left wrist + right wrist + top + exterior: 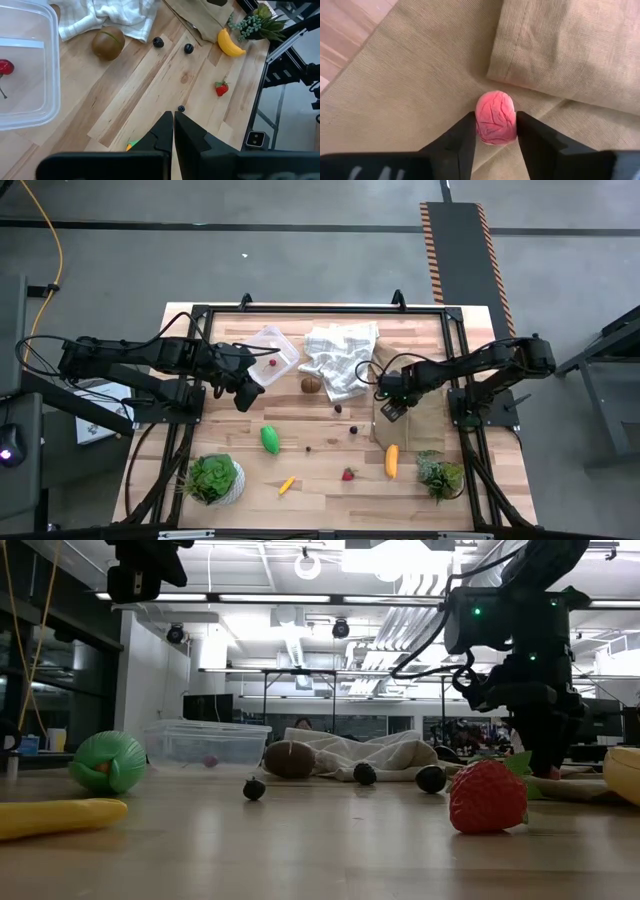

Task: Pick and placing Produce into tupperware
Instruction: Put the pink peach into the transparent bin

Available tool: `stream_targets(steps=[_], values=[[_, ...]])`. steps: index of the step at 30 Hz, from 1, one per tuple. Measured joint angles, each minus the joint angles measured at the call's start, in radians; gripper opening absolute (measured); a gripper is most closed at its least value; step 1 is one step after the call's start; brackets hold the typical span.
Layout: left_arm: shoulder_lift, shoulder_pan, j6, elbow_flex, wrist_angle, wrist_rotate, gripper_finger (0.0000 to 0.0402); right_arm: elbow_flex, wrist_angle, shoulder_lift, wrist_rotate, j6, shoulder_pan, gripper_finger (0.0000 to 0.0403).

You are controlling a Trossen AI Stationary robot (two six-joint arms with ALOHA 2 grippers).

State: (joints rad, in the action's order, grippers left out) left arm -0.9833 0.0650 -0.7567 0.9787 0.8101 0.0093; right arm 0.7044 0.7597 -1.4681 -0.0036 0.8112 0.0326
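Observation:
The clear tupperware [272, 350] stands on the table's far left part, with a red cherry [4, 67] inside. My left gripper [247, 392] hovers shut just near of it, touching nothing. On the wood lie a brown kiwi [311, 385], a green oval [270, 439], a strawberry [348, 474], a yellow banana and dark berries [338, 408]. My right gripper [390, 408] is down on a tan cloth [412, 420], closed around a small pink wrinkled ball [495, 107]. My right gripper [496, 125] pinches the pink wrinkled ball between its two fingers, one fingertip [469, 131] on each side of the ball's lower half [495, 135]. The fingers come from above, pointing down. The tan cloth lies right behind the ball; whether the ball is lifted off it I cannot tell.
A crumpled white checked cloth [340, 355] lies at the far middle, partly beside the kiwi. Two potted plants [212, 478] [440, 475] stand at the near corners. A black frame [320, 308] runs around the table. Bare wood shows in the middle near the berries.

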Motion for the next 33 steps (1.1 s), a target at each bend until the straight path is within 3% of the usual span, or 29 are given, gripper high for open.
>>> stream_targets(steps=[9,18,33], values=[[0.0,0.0,0.0,0.0,0.0,-0.003,0.0005,0.0,-0.001,0.0,0.0,0.0,0.0,0.0097],[0.0,0.0,0.0,0.0,0.0,-0.003,0.0005,0.018,-0.008,0.004,0.0,0.0,0.0,0.0095],[0.0,0.0,0.101,0.0,-0.04,-0.012,0.0005,0.345,-0.051,0.005,0.0,-0.144,0.0,0.0095]])
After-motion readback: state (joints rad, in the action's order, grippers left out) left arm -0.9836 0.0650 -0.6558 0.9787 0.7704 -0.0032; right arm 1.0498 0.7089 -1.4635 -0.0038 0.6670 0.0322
